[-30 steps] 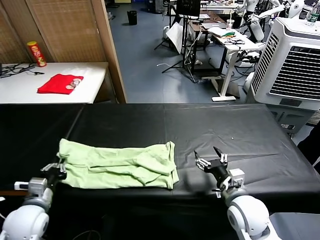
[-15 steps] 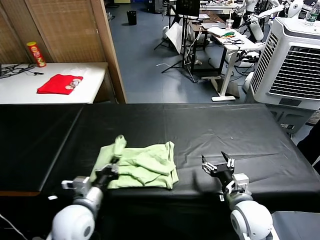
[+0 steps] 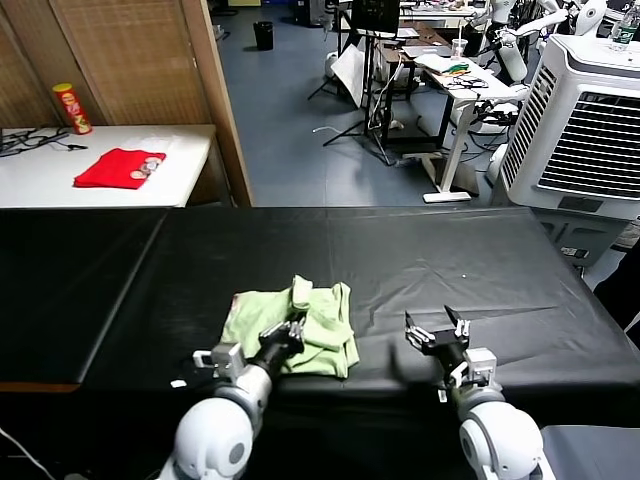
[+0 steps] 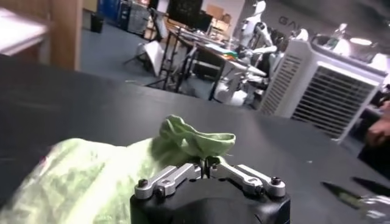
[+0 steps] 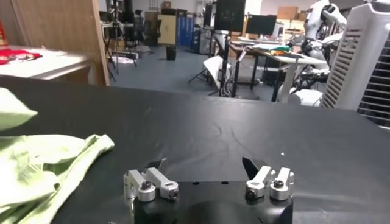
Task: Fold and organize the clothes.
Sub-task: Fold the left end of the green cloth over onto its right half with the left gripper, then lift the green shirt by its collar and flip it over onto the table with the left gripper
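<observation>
Black-draped table (image 3: 420, 250), workshop behind. Light-green shirt (image 3: 325, 325), near front edge, half-folded: thin, limp, light (likely best pinched at hem or corner). Left gripper (image 3: 290, 335) clamped on raised fold. Right gripper (image 3: 438, 335) beside it, spread wide, empty.

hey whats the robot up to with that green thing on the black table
It is folding a pale green shirt on the black table. The left gripper is shut on a pinch of the cloth and holds that end over the rest of the bunched shirt. The right gripper waits open beside the shirt, touching nothing.
</observation>
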`<action>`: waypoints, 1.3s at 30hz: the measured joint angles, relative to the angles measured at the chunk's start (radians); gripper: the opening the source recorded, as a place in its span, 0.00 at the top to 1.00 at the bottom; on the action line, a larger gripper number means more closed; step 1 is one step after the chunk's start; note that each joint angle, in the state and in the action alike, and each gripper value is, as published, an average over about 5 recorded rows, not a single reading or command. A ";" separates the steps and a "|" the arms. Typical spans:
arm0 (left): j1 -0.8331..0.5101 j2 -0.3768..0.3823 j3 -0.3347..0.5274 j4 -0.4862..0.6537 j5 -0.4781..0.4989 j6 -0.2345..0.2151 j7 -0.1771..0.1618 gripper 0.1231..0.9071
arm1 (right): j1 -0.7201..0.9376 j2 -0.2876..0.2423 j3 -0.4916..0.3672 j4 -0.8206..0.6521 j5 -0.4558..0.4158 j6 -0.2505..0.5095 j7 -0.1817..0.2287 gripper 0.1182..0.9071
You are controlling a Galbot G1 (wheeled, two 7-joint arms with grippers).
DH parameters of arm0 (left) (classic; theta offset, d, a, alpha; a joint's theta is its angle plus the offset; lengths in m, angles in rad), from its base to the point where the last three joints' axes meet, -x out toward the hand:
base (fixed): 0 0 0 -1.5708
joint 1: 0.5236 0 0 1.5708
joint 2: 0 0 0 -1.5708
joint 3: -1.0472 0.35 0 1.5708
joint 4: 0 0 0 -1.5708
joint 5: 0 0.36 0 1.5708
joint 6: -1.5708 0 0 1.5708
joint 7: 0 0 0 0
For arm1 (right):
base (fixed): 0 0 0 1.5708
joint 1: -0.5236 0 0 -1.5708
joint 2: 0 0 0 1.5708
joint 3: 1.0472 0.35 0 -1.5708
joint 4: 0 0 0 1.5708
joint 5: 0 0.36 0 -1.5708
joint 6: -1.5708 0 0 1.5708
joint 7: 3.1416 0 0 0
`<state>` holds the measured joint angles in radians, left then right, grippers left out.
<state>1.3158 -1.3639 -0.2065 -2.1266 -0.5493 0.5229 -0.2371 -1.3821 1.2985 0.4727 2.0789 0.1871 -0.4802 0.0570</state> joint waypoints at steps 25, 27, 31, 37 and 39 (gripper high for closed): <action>0.028 -0.077 -0.064 0.015 0.123 -0.115 0.079 0.14 | 0.149 -0.038 -0.177 -0.070 0.081 0.011 -0.100 0.14; 0.037 -0.046 -0.104 0.013 0.137 -0.125 0.082 0.14 | 0.173 -0.034 -0.210 -0.082 0.070 0.011 -0.101 0.14; 0.061 -0.014 -0.173 0.018 0.154 -0.141 0.083 0.14 | 0.221 -0.024 -0.283 -0.121 0.003 0.007 -0.114 0.14; 0.091 -0.016 -0.228 0.029 0.168 -0.161 0.087 0.14 | 0.238 -0.025 -0.344 -0.166 -0.141 0.005 -0.105 0.14; 0.096 -0.019 -0.241 0.036 0.167 -0.167 0.091 0.14 | 0.232 -0.028 -0.344 -0.164 -0.176 0.017 -0.082 0.14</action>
<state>1.4115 -1.3831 -0.4472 -2.0910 -0.3822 0.3557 -0.1462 -1.1501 1.2707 0.1291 1.9148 0.0109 -0.4627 -0.0249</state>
